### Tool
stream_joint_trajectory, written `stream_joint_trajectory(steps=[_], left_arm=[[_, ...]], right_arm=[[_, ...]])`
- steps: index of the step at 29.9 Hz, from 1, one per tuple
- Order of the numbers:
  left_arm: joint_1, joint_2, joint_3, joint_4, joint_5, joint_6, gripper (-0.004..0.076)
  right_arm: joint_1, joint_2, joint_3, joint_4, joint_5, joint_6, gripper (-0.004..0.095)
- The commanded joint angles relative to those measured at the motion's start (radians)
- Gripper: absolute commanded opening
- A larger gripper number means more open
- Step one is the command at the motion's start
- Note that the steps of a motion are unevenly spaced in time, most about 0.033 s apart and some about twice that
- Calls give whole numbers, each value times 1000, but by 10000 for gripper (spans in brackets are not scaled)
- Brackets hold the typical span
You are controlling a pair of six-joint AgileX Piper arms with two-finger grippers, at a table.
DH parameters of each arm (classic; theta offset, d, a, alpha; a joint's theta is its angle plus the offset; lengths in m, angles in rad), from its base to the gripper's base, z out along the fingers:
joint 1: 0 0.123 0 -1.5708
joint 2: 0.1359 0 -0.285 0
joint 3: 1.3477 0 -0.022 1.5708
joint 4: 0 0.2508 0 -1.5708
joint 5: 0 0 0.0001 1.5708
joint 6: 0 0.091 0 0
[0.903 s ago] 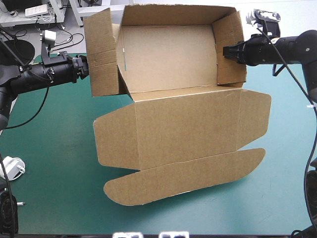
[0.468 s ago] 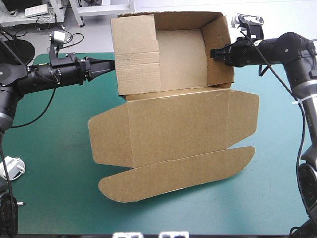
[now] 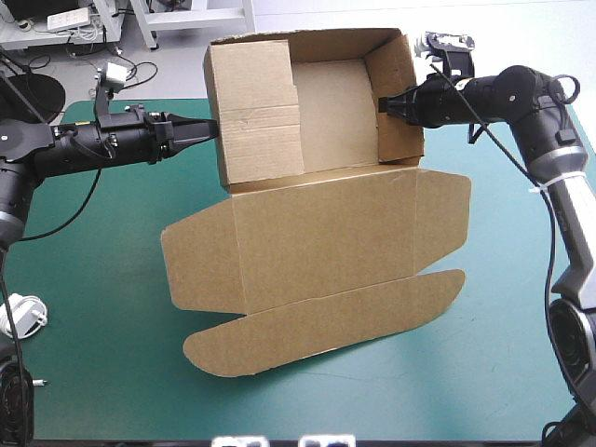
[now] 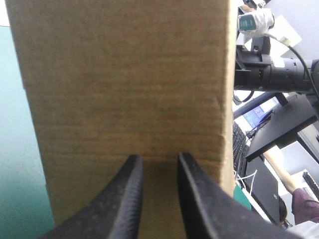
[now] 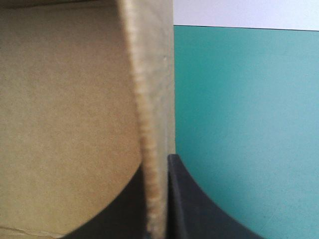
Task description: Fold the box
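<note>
Box (image 3: 317, 242) sits far-centre: tray w/ walls up at far edge, lid flat toward near edge. R gripper (image 3: 382, 104) clamps the right wall's rim. L gripper (image 3: 207, 129) tips touch the left wall's outer face, fingers slightly apart, gripping nothing. Teal-green cover (image 3: 93, 298) is bare left, right and near.

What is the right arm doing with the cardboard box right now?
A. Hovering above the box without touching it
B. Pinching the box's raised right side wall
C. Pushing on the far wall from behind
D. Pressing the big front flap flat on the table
B: the right gripper has its jaws all but shut on the edge of the box's raised right wall; the right wrist view shows the board sandwiched between them.
</note>
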Motion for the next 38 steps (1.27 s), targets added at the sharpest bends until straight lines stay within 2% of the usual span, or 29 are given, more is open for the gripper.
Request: stream_joint_trajectory(steps=[1, 4, 15, 19, 23, 26, 31, 38], left_arm=[[-6, -41, -24, -74, 73, 5, 322], [-6, -41, -24, -76, 73, 5, 374], [-6, -41, -24, -44, 59, 1, 374], [-6, -41, -24, 27, 44, -7, 373], [-6, -41, -24, 56, 35, -10, 373], [-6, -41, -24, 107, 2, -34, 370], [-6, -41, -24, 264, -67, -95, 299], [-6, -40, -24, 382, -194, -148, 106]], right_arm=[[4, -48, -28, 53, -72, 16, -13], [4, -48, -28, 51, -77, 16, -12], [8, -33, -28, 47, -73, 19, -12], [64, -33, -28, -27, -85, 20, 1], [155, -31, -28, -146, -135, 87, 2], [196, -31, -28, -183, -138, 104, 2], [228, -33, -28, -189, -128, 123, 0], [278, -60, -28, -274, -92, 172, 0]])
